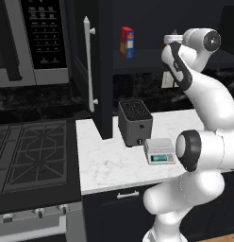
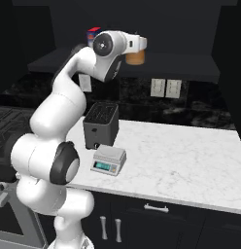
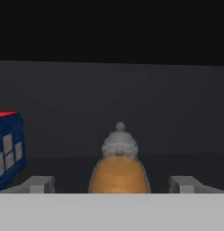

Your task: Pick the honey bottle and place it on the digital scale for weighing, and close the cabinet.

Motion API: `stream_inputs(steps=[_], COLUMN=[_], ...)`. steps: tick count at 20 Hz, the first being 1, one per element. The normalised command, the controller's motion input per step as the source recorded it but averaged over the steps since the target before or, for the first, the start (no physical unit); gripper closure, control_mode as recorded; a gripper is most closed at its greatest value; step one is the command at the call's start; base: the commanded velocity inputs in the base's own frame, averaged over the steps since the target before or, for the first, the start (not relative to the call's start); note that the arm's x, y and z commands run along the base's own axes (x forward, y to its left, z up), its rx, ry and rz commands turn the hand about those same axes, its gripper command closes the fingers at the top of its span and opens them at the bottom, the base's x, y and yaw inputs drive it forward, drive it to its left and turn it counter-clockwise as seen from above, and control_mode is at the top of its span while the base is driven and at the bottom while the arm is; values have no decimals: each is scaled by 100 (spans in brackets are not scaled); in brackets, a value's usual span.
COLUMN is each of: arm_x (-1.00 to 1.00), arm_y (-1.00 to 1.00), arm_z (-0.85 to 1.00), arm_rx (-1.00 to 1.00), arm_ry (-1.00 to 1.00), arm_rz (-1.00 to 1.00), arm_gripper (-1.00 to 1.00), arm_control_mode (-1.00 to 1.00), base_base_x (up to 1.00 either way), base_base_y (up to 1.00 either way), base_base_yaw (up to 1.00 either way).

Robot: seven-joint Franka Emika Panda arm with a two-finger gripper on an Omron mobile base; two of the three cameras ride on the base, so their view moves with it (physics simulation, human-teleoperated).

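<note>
The honey bottle [image 3: 119, 173], amber with a pale cap, stands on the shelf of the open cabinet [image 1: 104, 71], straight ahead in the hand view. My gripper [image 3: 114, 184] is open, and its fingertips [image 3: 41, 184] flank the bottle on both sides without touching it. In the right base view the hand [image 2: 136, 44] is up at the shelf, just in front of the bottle [image 2: 135, 58]. The cabinet door [image 1: 81, 71] with its silver bar handle [image 1: 89, 64] stands swung open. The digital scale [image 1: 159, 151] sits on the white counter with nothing on its platform, also seen as the grey scale [image 2: 109, 160].
A red, blue and yellow box [image 1: 127, 41] stands on the same shelf, left of the bottle. A dark toaster [image 1: 134, 122] sits just behind the scale. The microwave [image 1: 36, 38] hangs over the stove [image 1: 31, 151] at left. The marble counter [image 2: 190, 155] stretches right.
</note>
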Motion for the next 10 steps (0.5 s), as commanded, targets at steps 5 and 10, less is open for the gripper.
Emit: stream_inputs(steps=[5,10], arm_x=[60,39], arm_y=[-15,-22], arm_z=[0,-1], arm_rx=[0,0], arm_ry=[2,0], arm_rz=[0,0], arm_gripper=[-100,-100], arm_control_mode=[-100,-100], base_base_x=[0,0], base_base_y=[0,0], base_base_yaw=[0,0])
